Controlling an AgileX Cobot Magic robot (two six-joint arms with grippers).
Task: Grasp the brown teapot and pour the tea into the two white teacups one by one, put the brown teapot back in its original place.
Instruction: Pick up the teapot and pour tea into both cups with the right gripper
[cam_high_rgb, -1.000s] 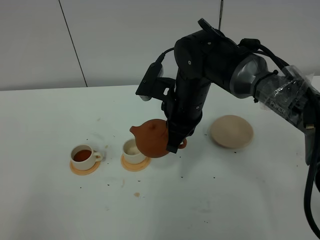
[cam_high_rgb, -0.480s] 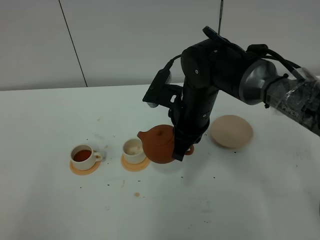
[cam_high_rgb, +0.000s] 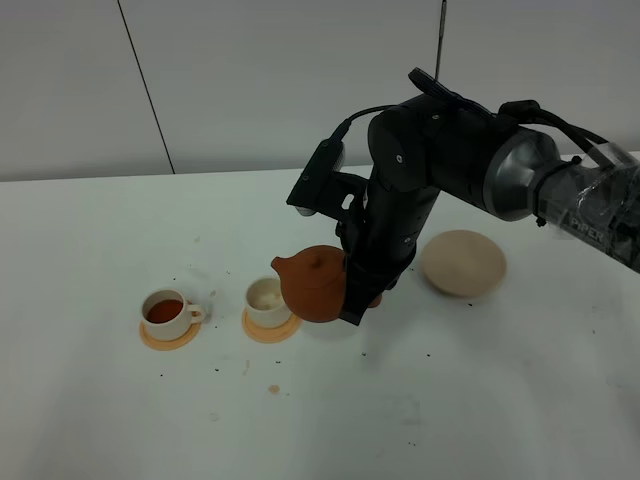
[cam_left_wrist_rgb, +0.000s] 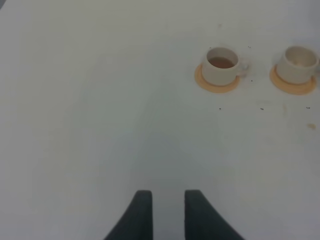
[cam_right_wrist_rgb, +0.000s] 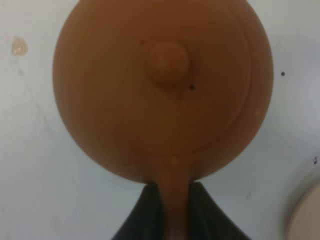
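**Teapot pinched by its handle beside the second cup**

A pale panelled wall (cam_high_rgb: 230, 80) with a dark slanting seam rises behind the far edge of the white table (cam_high_rgb: 480, 400). The black right arm (cam_high_rgb: 420, 170) reaches in toward the table's middle and hides the teapot's handle.

The brown teapot (cam_high_rgb: 312, 285) hangs roughly level near the table's middle, its spout toward the nearer white teacup (cam_high_rgb: 265, 297), whose contents are hard to make out. The farther white teacup (cam_high_rgb: 165, 312) holds dark tea (cam_high_rgb: 163, 308). Each cup sits on an orange coaster (cam_high_rgb: 168, 339).

The right gripper (cam_right_wrist_rgb: 170, 205) is clamped on the teapot's handle. The left gripper (cam_left_wrist_rgb: 168, 202), cut off by the frame, stands parted over bare table. Dark specks and a brownish stain (cam_high_rgb: 273, 388) dot the surface.
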